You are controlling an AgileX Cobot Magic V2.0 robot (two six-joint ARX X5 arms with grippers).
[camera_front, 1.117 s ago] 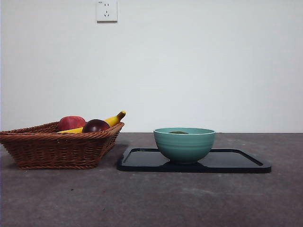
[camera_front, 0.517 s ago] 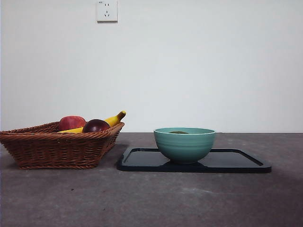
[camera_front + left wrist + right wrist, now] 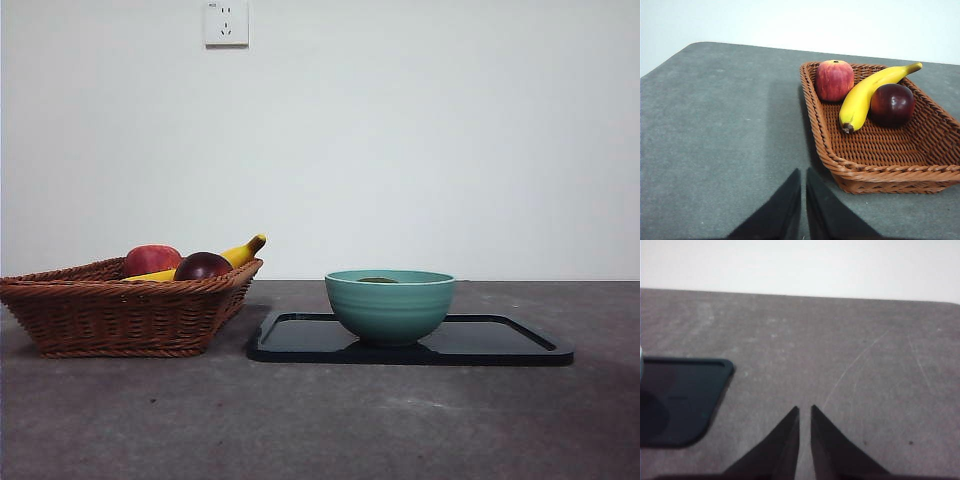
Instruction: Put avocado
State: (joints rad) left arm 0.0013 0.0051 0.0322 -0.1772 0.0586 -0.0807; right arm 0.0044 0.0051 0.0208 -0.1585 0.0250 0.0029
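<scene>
The avocado (image 3: pixel 377 280) shows only as a dark green sliver above the rim of the teal bowl (image 3: pixel 390 305), which stands on the black tray (image 3: pixel 500 342). My left gripper (image 3: pixel 803 172) is shut and empty, above the table beside the wicker basket (image 3: pixel 880 160). My right gripper (image 3: pixel 804 410) is shut and empty, above bare table to the side of the black tray's corner (image 3: pixel 685 395). Neither arm shows in the front view.
The wicker basket (image 3: pixel 120 310) stands left of the tray and holds a red apple (image 3: pixel 834 80), a banana (image 3: pixel 867 95) and a dark maroon round fruit (image 3: pixel 892 103). A wall socket (image 3: pixel 225 22) is on the white wall behind.
</scene>
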